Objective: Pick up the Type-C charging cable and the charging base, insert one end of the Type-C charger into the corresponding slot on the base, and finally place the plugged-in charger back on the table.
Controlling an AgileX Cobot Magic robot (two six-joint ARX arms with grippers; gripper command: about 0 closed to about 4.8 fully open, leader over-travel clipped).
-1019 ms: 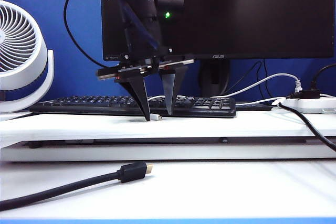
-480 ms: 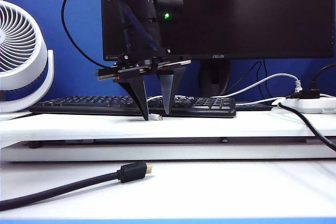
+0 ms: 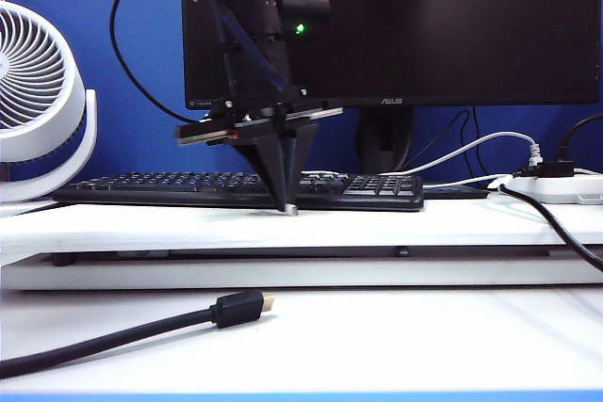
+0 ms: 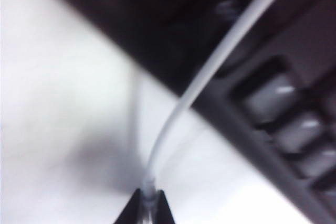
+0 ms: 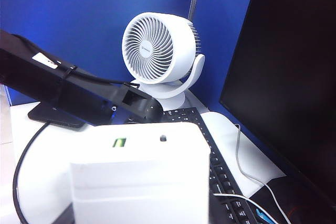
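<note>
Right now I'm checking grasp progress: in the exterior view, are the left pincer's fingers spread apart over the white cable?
No. The left pincer has its fingers pressed together on the Type-C charging cable at the table.

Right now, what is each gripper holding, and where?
Left gripper: thin white Type-C charging cable, pinched just behind its plug. Right gripper: white plastic charging base; grip point hidden.
</note>
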